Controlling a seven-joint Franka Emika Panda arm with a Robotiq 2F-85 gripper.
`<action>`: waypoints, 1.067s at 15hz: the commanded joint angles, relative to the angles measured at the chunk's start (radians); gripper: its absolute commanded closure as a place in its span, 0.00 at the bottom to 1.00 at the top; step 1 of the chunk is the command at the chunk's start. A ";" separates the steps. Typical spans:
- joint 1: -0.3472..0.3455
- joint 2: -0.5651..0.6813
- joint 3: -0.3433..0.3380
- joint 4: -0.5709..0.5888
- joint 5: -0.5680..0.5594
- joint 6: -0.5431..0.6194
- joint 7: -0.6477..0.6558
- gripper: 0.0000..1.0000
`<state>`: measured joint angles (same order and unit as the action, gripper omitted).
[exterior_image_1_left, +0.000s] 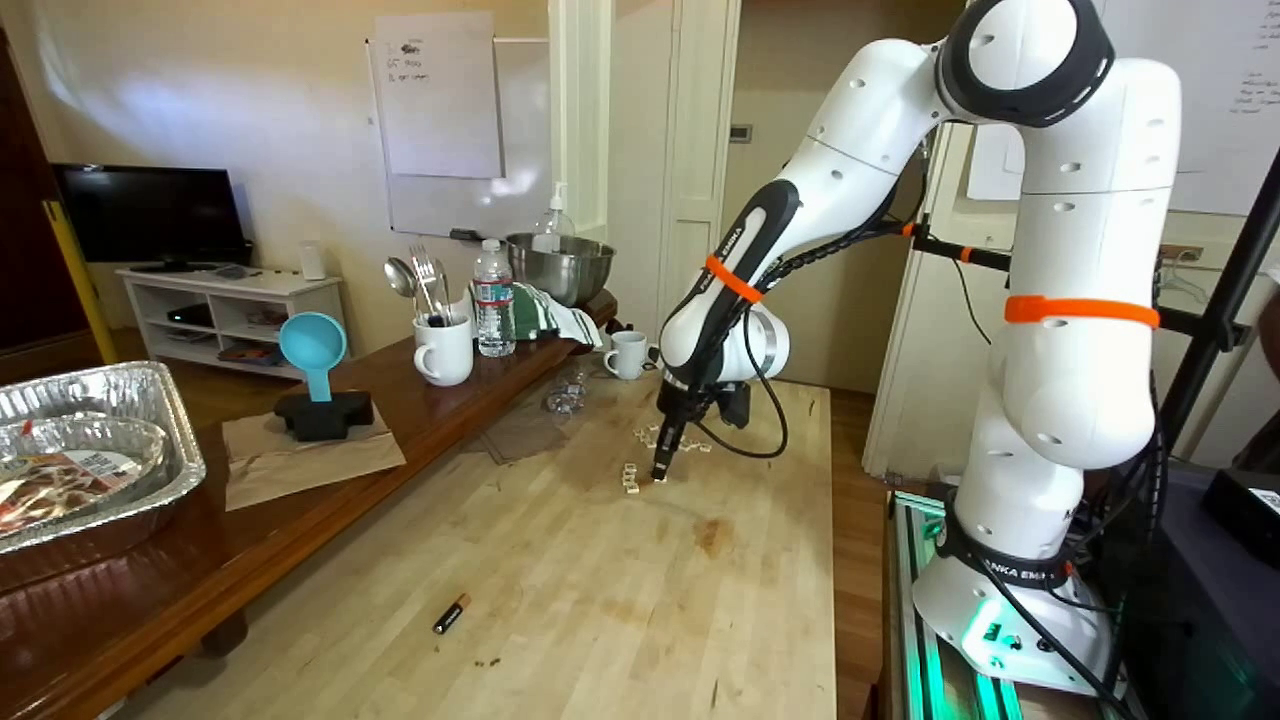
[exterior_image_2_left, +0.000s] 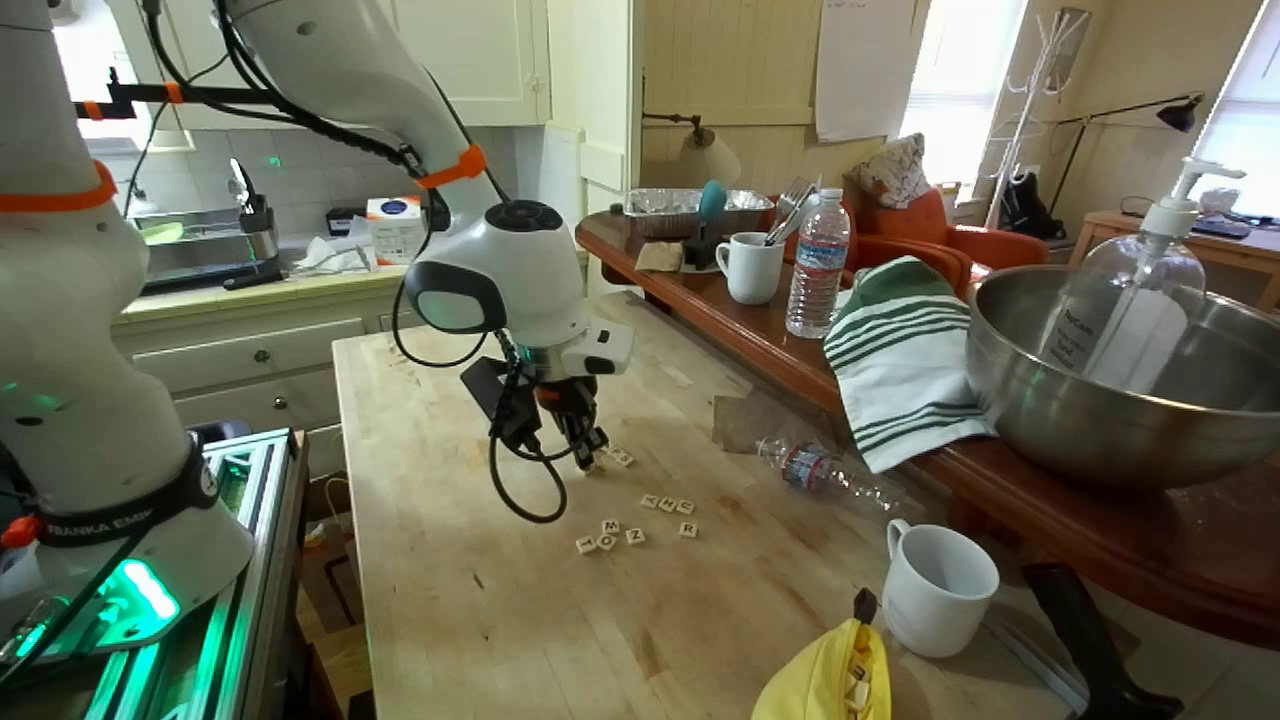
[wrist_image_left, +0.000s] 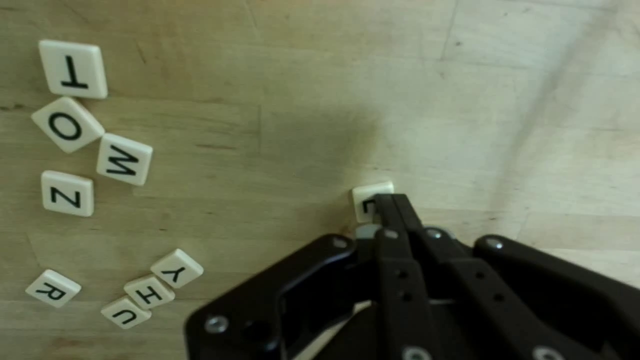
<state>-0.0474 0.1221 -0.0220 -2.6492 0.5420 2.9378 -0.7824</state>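
Note:
My gripper (wrist_image_left: 392, 196) points down at the wooden tabletop (wrist_image_left: 300, 150), its two fingers together with nothing between them. Under the fingertips lies a cream letter tile (wrist_image_left: 369, 192), partly covered, so its letter is only half seen. Whether the tips touch it I cannot tell. Left of it in the wrist view are loose tiles: T (wrist_image_left: 74, 69), O (wrist_image_left: 68, 125), M or W (wrist_image_left: 124, 159) and Z (wrist_image_left: 67, 194). Lower down lie Y (wrist_image_left: 177, 268), H (wrist_image_left: 149, 292), U (wrist_image_left: 126, 312) and R (wrist_image_left: 53, 288). In an exterior view, a short row of tiles (exterior_image_1_left: 630, 478) sits beside the gripper (exterior_image_1_left: 660, 474).
A battery (exterior_image_1_left: 451, 613) lies on the tabletop. A yellow pouch (exterior_image_2_left: 825, 675), a white mug (exterior_image_2_left: 940, 590) and a crumpled plastic bottle (exterior_image_2_left: 825, 470) are also there. Along one side runs a raised dark ledge (exterior_image_1_left: 400, 430) bearing a cutlery mug (exterior_image_1_left: 445, 352), water bottle (exterior_image_1_left: 494, 300) and steel bowl (exterior_image_1_left: 565, 272).

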 joint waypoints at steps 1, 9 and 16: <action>-0.009 0.022 0.002 -0.007 0.011 0.022 -0.029 1.00; -0.064 0.034 -0.067 0.011 -0.005 0.036 -0.059 1.00; -0.084 -0.018 -0.113 0.032 -0.012 -0.001 -0.039 1.00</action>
<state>-0.1313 0.1316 -0.1298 -2.6286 0.5374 2.9498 -0.8296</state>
